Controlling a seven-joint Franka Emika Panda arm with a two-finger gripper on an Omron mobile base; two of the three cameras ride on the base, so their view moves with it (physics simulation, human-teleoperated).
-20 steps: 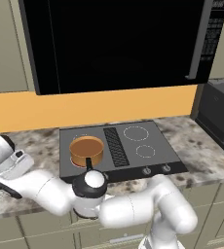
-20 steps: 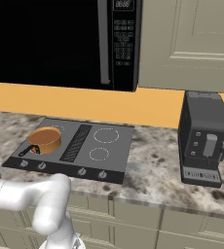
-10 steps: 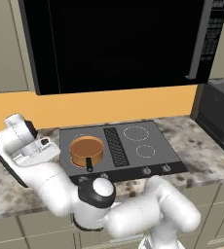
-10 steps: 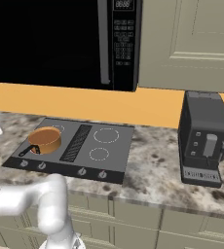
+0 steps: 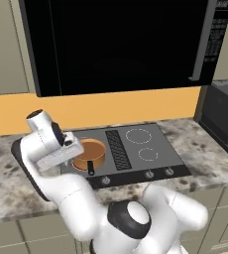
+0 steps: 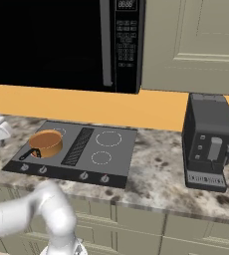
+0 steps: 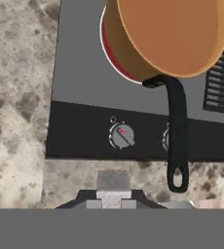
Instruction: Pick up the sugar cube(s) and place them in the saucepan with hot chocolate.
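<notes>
Over the stove's front-left burner sits the saucepan [image 7: 172,34], handle toward the knobs; end effector [image 5: 70,144] hovers just left of it, clenched, any sugar cube between the tips too small to tell. Cubes: light, hard, crumbly, pinch on flat faces. Open bench [image 6: 156,164] right; microwave overhead limits lift

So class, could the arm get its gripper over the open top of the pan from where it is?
Probably yes. The gripper hangs just left of the pan, above the stove's front edge, with nothing between them; the pan's top is uncovered.
</notes>
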